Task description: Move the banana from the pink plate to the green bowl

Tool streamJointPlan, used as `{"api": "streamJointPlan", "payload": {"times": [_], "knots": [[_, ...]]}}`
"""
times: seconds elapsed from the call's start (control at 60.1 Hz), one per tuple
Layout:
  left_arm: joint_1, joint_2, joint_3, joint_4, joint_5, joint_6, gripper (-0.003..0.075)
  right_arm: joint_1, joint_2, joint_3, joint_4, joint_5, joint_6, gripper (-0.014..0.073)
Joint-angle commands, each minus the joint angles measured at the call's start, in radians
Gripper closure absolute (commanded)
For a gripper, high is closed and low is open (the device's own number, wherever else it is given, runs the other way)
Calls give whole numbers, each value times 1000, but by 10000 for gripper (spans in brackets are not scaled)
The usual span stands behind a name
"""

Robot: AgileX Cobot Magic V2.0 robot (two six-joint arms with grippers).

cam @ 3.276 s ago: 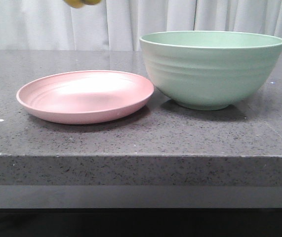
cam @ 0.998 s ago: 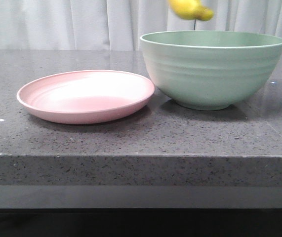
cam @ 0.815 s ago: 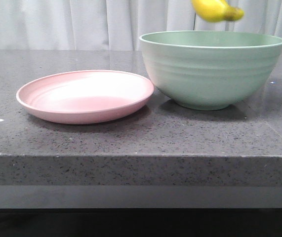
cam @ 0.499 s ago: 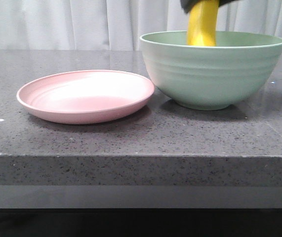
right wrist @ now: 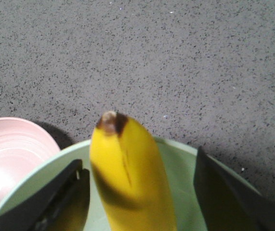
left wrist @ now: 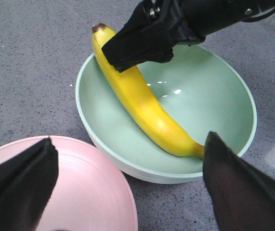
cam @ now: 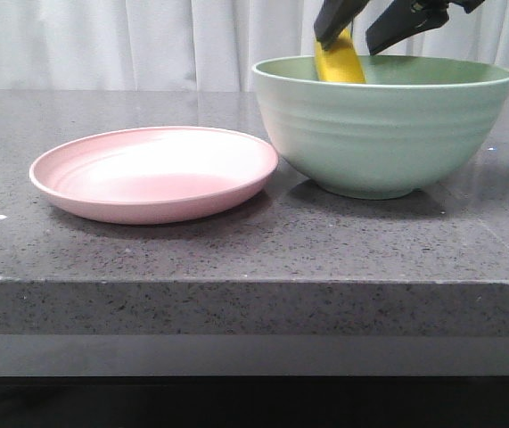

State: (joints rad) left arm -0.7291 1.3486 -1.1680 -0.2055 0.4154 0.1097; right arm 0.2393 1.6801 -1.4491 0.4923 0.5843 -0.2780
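The yellow banana [cam: 340,62] lies inside the mint-green bowl [cam: 379,134], its dark tip leaning up over the rim. My right gripper [cam: 366,27] hovers just above it, open, with a gap to the banana on both sides in the right wrist view [right wrist: 139,204]. The banana [right wrist: 127,168] is in the lower middle of that view. In the left wrist view the banana [left wrist: 147,103] crosses the bowl [left wrist: 96,115], with one of the right gripper's fingers [left wrist: 139,43] over it. My left gripper [left wrist: 127,192] is open and empty, high above the pink plate [left wrist: 79,192]. The plate [cam: 102,192] is empty.
Plate and bowl stand side by side, almost touching, on a dark speckled stone counter [cam: 254,250] whose front edge [cam: 254,281] runs across the view. A white curtain [cam: 102,45] hangs behind the counter.
The banana travelled right from above the plate to over the bowl and came down into it. The right gripper's fingers have spread off it, and it now leans on the bowl's rim.
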Motion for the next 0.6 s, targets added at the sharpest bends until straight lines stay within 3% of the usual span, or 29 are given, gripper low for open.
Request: {"api": "streamJointPlan", "payload": {"times": [0.0, 0.166, 0.399, 0.582], "knots": [[-7, -37, -37, 7, -60, 1, 121, -6, -74, -37, 13, -52, -11, 79], [64, -72, -37, 23, -60, 1, 121, -9, -170, -26, -51, -55, -11, 85], [361, -182, -21, 29, -61, 1, 146, -35, -395, 125, -102, -171, -11, 85], [556, -308, 79, 49, -61, 7, 176, -56, -584, 297, -102, -222, -11, 85]]}}
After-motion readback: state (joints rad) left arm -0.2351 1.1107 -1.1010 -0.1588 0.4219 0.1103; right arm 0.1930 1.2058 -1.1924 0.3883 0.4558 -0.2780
